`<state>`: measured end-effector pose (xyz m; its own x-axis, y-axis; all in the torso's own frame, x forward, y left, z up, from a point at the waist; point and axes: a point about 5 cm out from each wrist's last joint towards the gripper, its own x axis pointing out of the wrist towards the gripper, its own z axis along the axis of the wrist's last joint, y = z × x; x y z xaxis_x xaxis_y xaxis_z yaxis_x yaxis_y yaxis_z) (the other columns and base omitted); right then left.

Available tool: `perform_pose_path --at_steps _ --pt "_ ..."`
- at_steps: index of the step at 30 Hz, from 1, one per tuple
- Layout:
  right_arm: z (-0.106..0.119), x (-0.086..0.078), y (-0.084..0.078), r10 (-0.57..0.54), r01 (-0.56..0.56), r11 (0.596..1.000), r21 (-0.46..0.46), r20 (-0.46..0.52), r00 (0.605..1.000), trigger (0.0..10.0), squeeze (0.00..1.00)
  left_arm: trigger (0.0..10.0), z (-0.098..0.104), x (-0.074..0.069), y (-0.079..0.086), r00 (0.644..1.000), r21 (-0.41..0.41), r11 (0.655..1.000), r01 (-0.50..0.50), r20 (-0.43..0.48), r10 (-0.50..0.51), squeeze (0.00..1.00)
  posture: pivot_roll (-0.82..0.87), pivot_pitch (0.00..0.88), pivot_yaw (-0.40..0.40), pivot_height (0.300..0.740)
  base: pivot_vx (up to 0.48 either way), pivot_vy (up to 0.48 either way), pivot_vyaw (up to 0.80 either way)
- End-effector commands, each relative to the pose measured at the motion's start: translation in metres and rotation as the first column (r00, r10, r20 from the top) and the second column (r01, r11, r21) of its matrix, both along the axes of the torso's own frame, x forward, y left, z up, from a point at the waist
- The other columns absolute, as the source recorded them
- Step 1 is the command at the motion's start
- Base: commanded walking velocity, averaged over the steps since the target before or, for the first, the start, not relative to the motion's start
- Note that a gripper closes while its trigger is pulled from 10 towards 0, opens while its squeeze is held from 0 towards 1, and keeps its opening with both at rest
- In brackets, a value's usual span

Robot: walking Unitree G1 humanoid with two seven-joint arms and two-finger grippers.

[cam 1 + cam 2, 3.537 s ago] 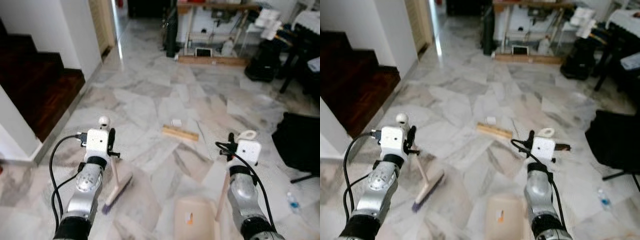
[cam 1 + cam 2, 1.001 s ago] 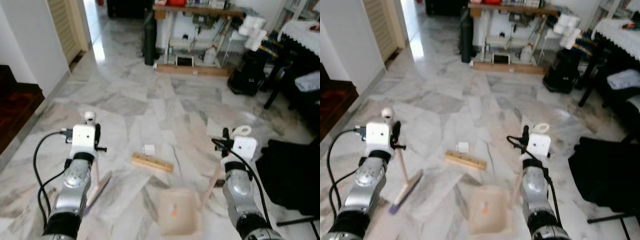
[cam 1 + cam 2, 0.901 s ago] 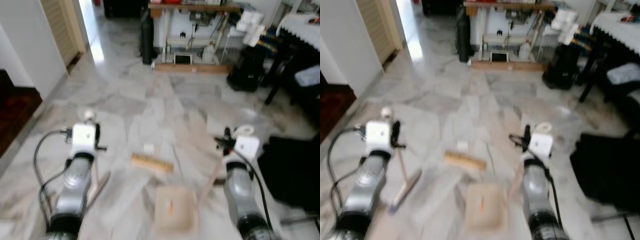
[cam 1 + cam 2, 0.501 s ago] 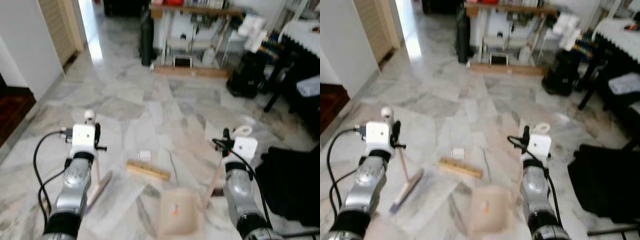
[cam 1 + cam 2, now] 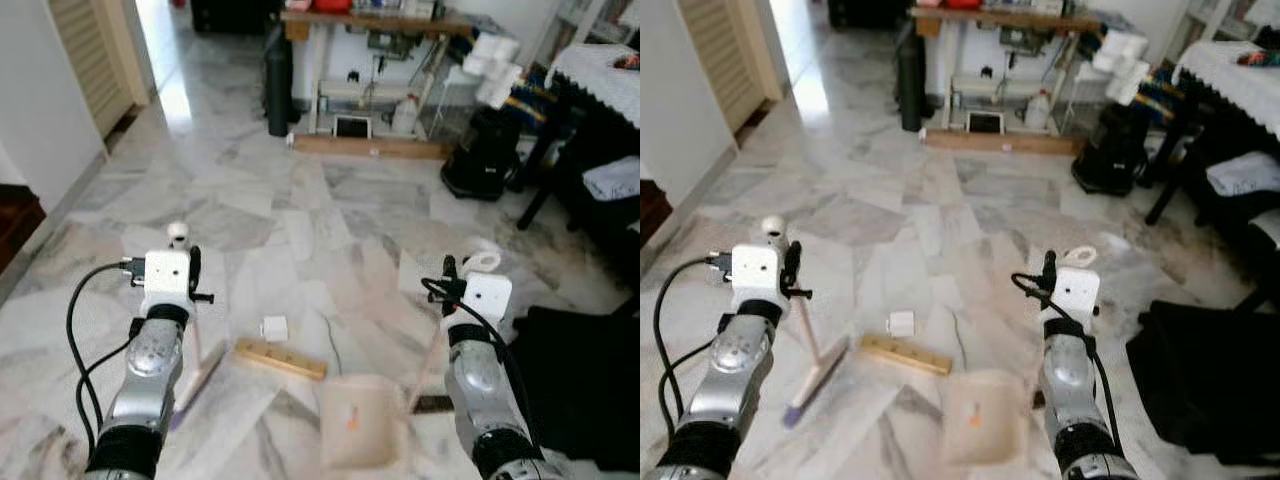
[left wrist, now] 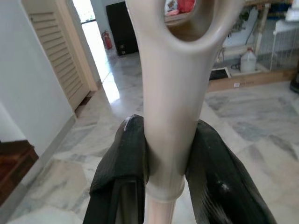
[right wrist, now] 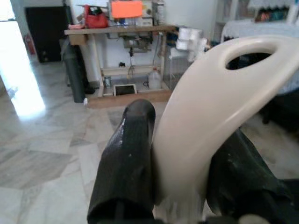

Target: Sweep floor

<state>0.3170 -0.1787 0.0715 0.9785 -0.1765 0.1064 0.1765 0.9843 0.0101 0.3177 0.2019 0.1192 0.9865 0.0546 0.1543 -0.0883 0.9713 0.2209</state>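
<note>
Now closer: left tool (image 6: pixel 163 154) clamps broom (image 5: pixel 200 368), right tool (image 7: pixel 180 158) clamps dustpan (image 5: pixel 362 420), both nearer block (image 5: pixel 280 359); sweeping can begin.

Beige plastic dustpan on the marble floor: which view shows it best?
The left eye view: the beige plastic dustpan lies sharp and whole, with its handle rising to the right gripper. The right eye view shows its pan blurred. The right wrist view gives just the looped handle top, clamped between the jaws.
</note>
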Motion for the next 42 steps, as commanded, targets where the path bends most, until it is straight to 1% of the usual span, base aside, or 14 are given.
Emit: perform_pose_path --at_steps 1,6,8,37,42 --pt "0.007 0.0016 -0.0066 -0.007 0.008 1.0 -0.023 0.031 0.999 10.0 0.0 10.0 0.0109 0.0025 -0.011 0.998 -0.009 0.999 0.036 0.057 -0.036 0.0 0.1 0.008 -0.027 0.74 0.364 0.0 0.0" --pt "0.0068 0.0014 -0.0061 -0.004 0.005 1.0 -0.022 0.031 1.0 10.0 0.0 10.0 0.011 0.0023 -0.0108 0.998 -0.011 0.999 0.039 0.056 -0.039 0.0 0.11 0.005 -0.026 0.74 0.362 0.0 0.0" --pt "0.0068 0.0016 -0.0052 0.003 -0.002 1.0 -0.023 0.031 1.0 10.0 0.0 10.0 0.0124 0.0026 -0.011 0.997 0.004 0.999 0.042 0.063 -0.042 0.0 0.11 0.004 -0.026 0.74 0.36 0.0 0.0" --pt "0.007 0.0023 -0.0035 0.021 -0.021 1.0 -0.017 0.029 0.999 10.0 0.0 10.0 0.0151 0.0034 -0.0111 0.997 0.001 0.999 0.036 0.075 -0.036 0.0 0.11 0.006 -0.029 0.74 0.377 0.0 0.0" --pt "0.007 0.0022 -0.0037 0.023 -0.023 1.0 -0.018 0.029 0.999 10.0 0.0 10.0 0.0143 0.0034 -0.0118 0.997 0.001 0.999 0.036 0.073 -0.036 0.0 0.11 0.006 -0.03 0.74 0.0 0.0 0.0"
